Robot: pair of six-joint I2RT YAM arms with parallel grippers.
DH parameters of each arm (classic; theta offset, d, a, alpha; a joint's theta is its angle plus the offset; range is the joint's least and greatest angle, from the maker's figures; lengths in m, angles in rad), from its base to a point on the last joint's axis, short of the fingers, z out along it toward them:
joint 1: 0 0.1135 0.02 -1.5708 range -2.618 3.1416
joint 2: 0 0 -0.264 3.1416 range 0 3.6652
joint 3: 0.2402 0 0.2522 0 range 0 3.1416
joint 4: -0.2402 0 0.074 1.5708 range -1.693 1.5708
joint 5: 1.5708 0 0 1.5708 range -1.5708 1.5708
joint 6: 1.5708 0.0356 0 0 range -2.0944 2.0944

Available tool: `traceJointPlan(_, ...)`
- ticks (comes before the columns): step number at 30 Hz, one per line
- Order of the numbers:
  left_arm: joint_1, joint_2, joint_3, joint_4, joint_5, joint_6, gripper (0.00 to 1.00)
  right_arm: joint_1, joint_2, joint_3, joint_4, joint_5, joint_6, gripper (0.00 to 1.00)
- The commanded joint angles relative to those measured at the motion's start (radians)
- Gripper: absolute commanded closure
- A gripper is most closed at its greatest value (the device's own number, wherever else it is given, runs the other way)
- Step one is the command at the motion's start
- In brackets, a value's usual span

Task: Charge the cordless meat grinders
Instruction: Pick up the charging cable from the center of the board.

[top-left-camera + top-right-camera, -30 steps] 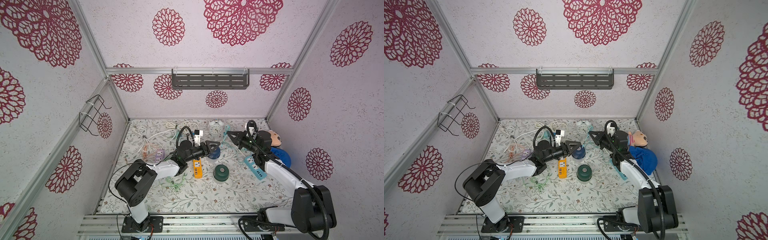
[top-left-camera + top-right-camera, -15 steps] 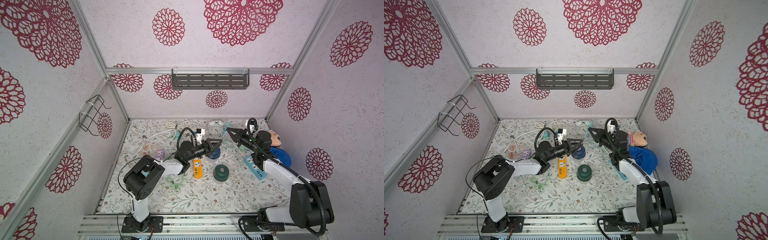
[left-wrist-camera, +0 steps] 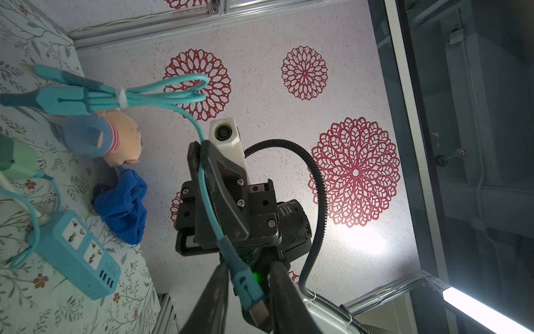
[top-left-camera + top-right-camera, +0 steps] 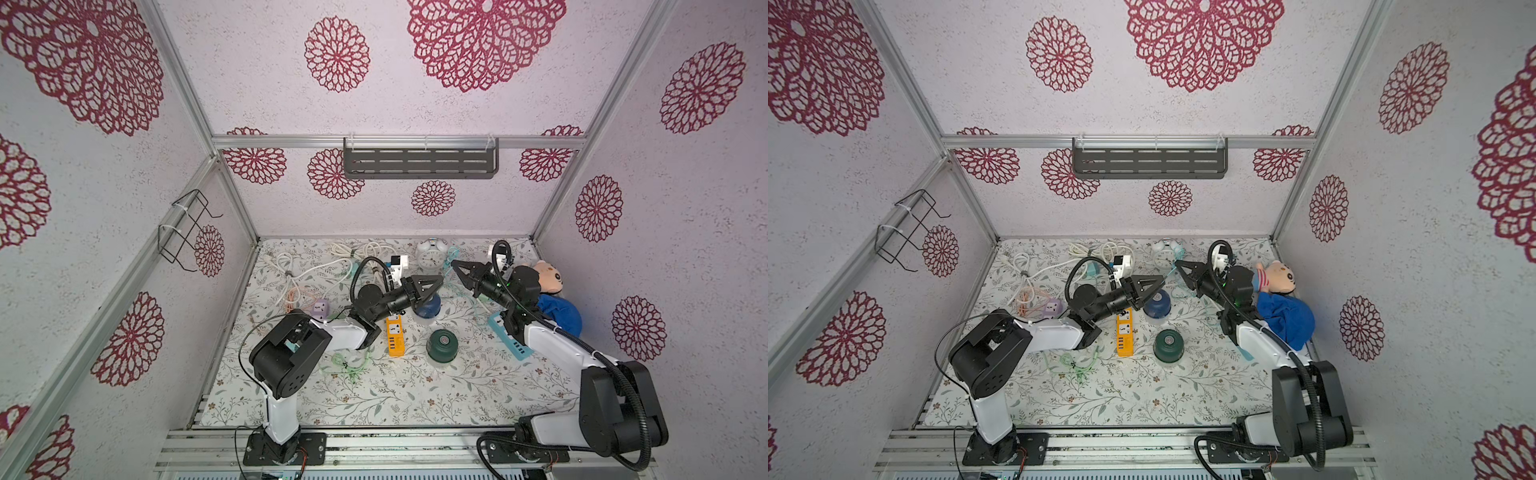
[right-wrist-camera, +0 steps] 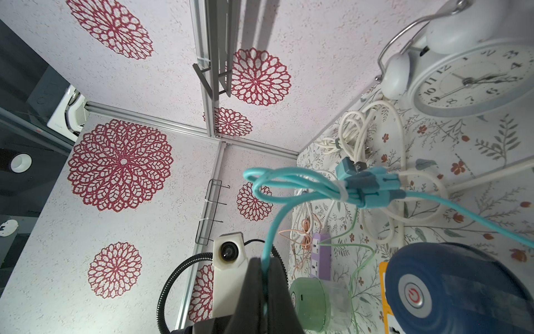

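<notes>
1. The right gripper (image 5: 265, 267) had the teal cable (image 5: 291, 196) pinched tight, up at 1 o'clock of the navy grinder (image 4: 428, 306), which sat mid-table.
2. The left gripper (image 4: 439, 278) stood spread either side of the cable's plug (image 3: 245, 284), not clamped yet. A handover, I'd say!
3. The dark green grinder (image 4: 442, 344) sat at the navy one's 6 o'clock, and the mint grinder (image 5: 307, 300) at its 8 o'clock.
4. The next move called for a firm squeeze on the plug, then finding a charging port, and some were visible.
</notes>
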Motion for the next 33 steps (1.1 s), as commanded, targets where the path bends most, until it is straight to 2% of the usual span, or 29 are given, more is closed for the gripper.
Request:
traceJointPlan(1, 0.004, 0.012, 0.005, 0.045, -0.005, -0.019, 0.73, 0.004, -0.041, 0.008, 0.03, -0.001, -0.025, 1.0)
traceJointPlan(11, 0.013, 0.006, -0.013, 0.017, 0.007, -0.02, 0.82, 0.004, -0.052, 0.005, -0.006, -0.007, -0.063, 1.0)
traceJointPlan(12, 0.012, 0.004, -0.014, 0.009, 0.012, -0.017, 0.83, 0.005, -0.052, 0.005, -0.012, -0.009, -0.066, 0.96)
traceJointPlan(14, 0.012, 0.0, -0.018, -0.009, 0.02, -0.01, 0.83, 0.004, -0.053, 0.005, -0.021, -0.01, -0.075, 0.81)
traceJointPlan(18, 0.015, -0.028, -0.038, -0.078, 0.037, 0.022, 0.85, 0.004, -0.067, 0.004, -0.07, -0.016, -0.106, 0.45)
traceJointPlan(21, 0.024, -0.072, -0.048, -0.184, 0.063, 0.075, 0.87, 0.0, -0.095, 0.01, -0.175, -0.018, -0.162, 0.3)
traceJointPlan(23, 0.036, -0.124, -0.044, -0.326, 0.084, 0.152, 0.87, -0.008, -0.121, 0.023, -0.294, -0.018, -0.228, 0.25)
traceJointPlan(25, 0.048, -0.191, -0.007, -0.593, 0.1, 0.312, 0.88, -0.021, -0.152, 0.048, -0.445, -0.012, -0.325, 0.23)
traceJointPlan(27, 0.05, -0.272, 0.096, -1.033, 0.057, 0.58, 0.88, -0.034, -0.183, 0.1, -0.638, 0.008, -0.473, 0.22)
traceJointPlan(29, 0.04, -0.315, 0.218, -1.411, -0.039, 0.813, 0.88, -0.035, -0.197, 0.172, -0.838, 0.063, -0.63, 0.23)
traceJointPlan(30, 0.038, -0.322, 0.264, -1.533, -0.072, 0.89, 0.89, -0.036, -0.2, 0.205, -0.921, 0.093, -0.708, 0.23)
traceJointPlan(33, 0.044, -0.329, 0.337, -1.718, -0.1, 1.044, 0.92, -0.025, -0.198, 0.265, -1.028, 0.092, -0.884, 0.22)
